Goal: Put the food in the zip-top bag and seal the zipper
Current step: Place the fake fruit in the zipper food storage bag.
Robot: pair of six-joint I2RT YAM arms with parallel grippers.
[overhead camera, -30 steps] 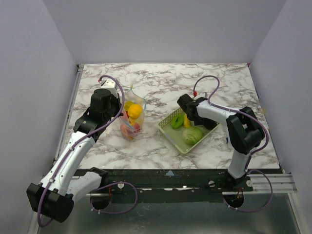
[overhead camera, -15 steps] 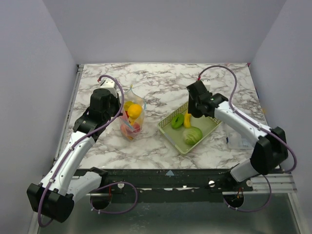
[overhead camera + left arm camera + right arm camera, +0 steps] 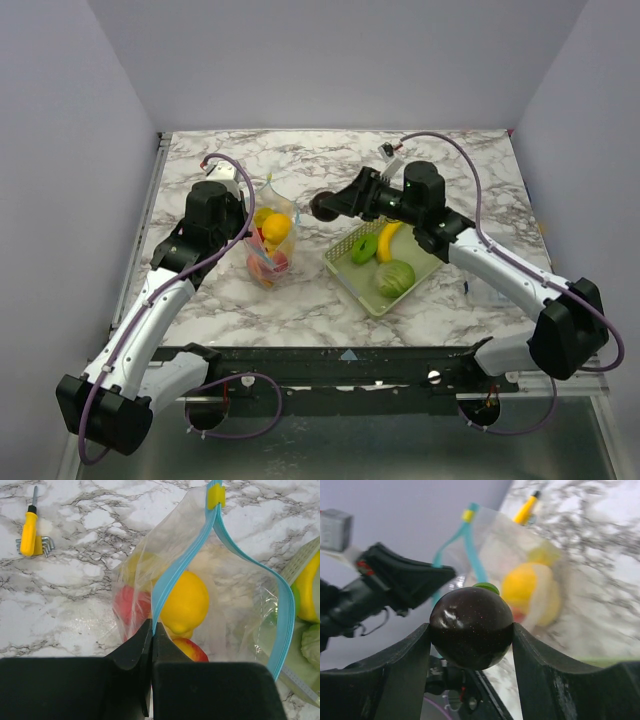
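Marble-patterned tabletop (image 3: 300, 160) carries it all. At the left, the left gripper (image 3: 151, 630) pinches tight on the narrow light-blue zipper strip (image 3: 182, 555) of the clear crinkly zip-top bag (image 3: 270, 245), whose mouth gapes open. Inside sit a glossy yellow toy lemon (image 3: 185, 602) and a red toy fruit (image 3: 189, 650). Between bag and basket, apart from both, the right gripper (image 3: 330, 206) clamps a round dark purple toy fruit (image 3: 471, 627). Rightmost, the yellow-green mesh basket (image 3: 345, 268) holds a yellow toy banana (image 3: 388, 240) and a pale green toy cabbage (image 3: 396, 278).
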